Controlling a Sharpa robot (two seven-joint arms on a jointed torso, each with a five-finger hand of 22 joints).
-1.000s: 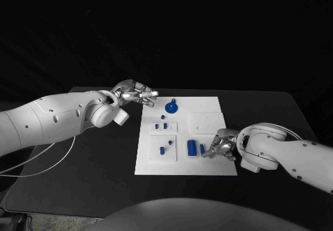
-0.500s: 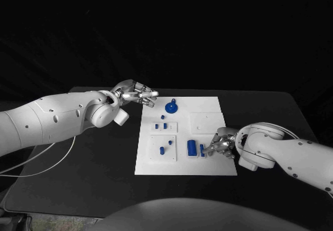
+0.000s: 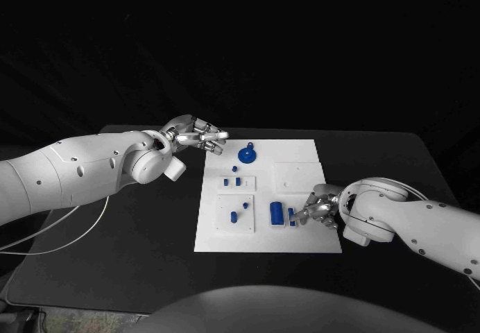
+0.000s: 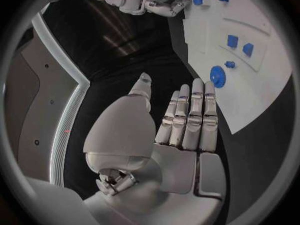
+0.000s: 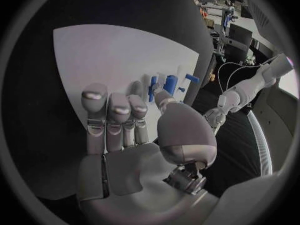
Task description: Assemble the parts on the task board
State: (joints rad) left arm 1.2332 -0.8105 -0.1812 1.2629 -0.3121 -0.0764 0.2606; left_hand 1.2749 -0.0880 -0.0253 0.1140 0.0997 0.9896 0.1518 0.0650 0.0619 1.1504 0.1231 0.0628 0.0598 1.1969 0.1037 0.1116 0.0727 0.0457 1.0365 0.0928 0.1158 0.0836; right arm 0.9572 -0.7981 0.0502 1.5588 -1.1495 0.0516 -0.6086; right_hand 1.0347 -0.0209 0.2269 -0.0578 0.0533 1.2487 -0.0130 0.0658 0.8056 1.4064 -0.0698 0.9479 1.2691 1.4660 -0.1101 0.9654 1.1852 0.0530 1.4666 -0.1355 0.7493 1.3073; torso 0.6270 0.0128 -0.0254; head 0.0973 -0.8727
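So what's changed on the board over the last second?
The right hand has edged slightly further in over the task board, toward the small blue part at its fingertips; whether it grips it is unclear. The left hand, open at the board's far corner, and the other parts haven't moved.

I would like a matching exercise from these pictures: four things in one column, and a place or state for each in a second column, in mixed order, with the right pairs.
Things:
1. left hand
2. right hand
3. blue round part
4. blue cylinder

Places or states:
A. lies at the far end of the task board
B. fingers straight, holds nothing, beside the board's far left corner
C. stands in the near half of the board, just left of a hand
D. fingertips down at the board's near right part, by a small blue part

Pairs: 1-B, 2-D, 3-A, 4-C
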